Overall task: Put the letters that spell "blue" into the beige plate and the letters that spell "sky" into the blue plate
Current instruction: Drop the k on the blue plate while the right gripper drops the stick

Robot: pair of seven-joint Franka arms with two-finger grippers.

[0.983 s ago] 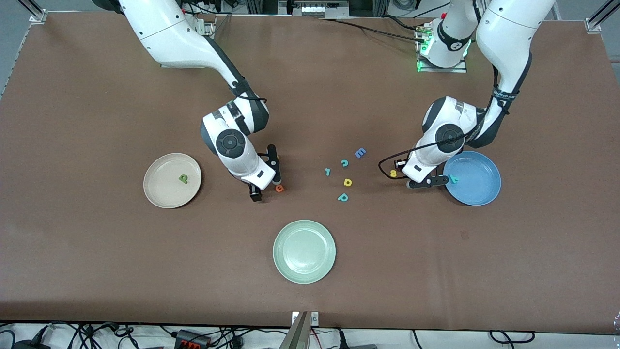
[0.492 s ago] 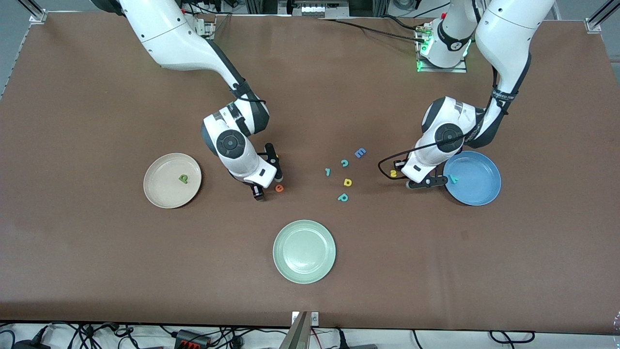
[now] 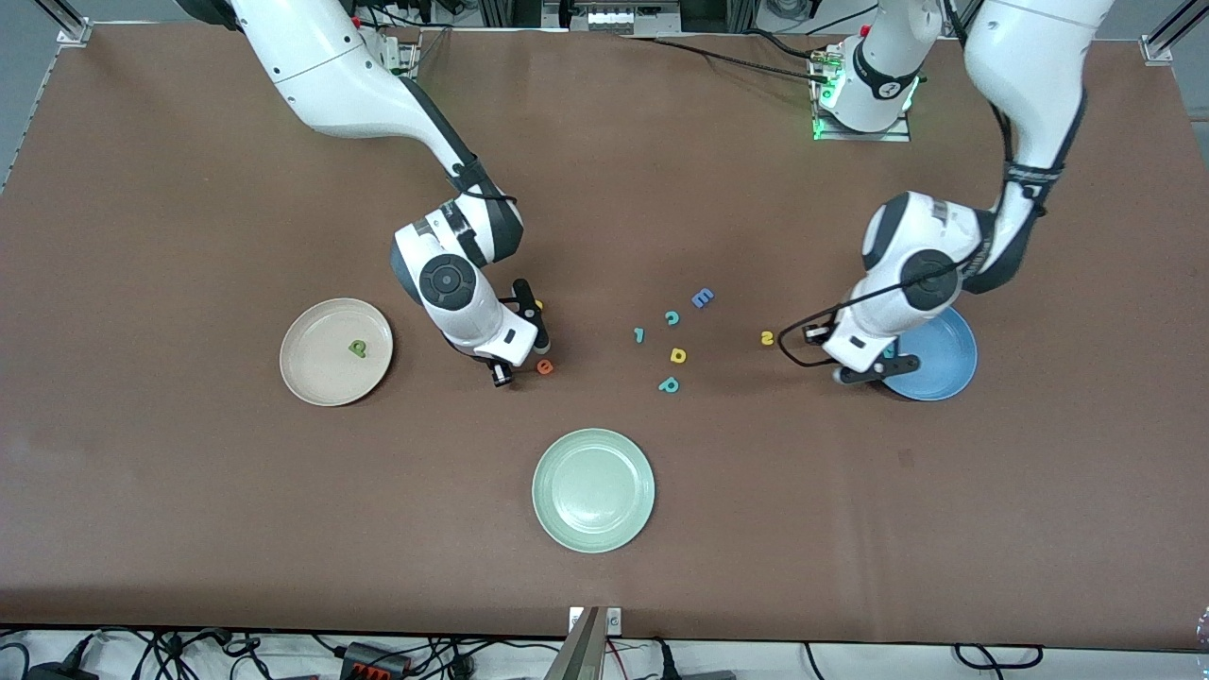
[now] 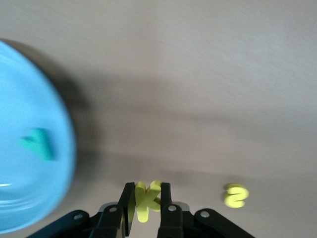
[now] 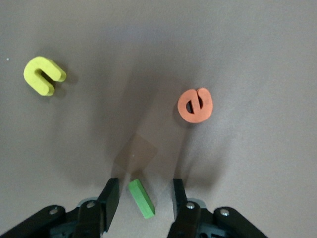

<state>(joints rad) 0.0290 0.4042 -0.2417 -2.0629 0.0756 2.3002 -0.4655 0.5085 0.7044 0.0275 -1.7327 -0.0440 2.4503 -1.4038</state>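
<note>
Two pincers: left (image 4: 146, 203) clamps yellow k (image 4: 147, 199); right (image 5: 143, 201) straddles green l (image 5: 141, 198).

Brown table (image 3: 189, 491): plates, foam letters

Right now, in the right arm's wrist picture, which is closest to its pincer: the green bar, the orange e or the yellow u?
1. Green bar l, lying between the right pincer's fingers.
2. Orange e, on the table a little way off.
3. Yellow u, farthest out.
</note>
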